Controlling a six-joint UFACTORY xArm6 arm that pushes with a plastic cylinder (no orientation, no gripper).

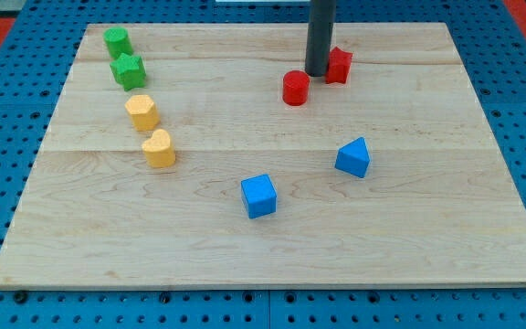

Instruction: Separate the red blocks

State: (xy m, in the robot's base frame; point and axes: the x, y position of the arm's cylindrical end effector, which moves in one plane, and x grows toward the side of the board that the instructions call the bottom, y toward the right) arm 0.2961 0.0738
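Camera view, the only one: my tip [316, 74] is moving across the wooden board [272, 247] near the view's top, right of centre, w/ the dark rod rising straight up and out of the view's top edge. The tip is betw. the two red blocks. The red cylinder [295, 89] is lying just below-left of the tip, close beside it; can't tell if they're actually touching. The other red block [339, 66], blocky in shape but partly hidden by the rod, is sitting just to the tip's right, looking like it's touching or nearly touching the rod. The two reds are showing a small gap betw. them, w/ the rod filling it. No fingers on this rig, just the plain rod end, so nothing is being clamped; it's moving across the board.

Rest of the board: a green cylinder [117, 41] is sitting at the view's top left, w/ a second green block [128, 70], rough star-ish shape, just below it, almost touching. Below those, a yellow block [142, 111], then another yellow block [159, 149] a bit lower and to the right; exact shapes hard to tell. A blue cube [258, 196] is lying near the board's middle, toward the view's bottom, and a blue wedge-like block [353, 157] is sitting up and right of it, well apart from the reds. Board is resting on a blue pegboard surface [7, 119].
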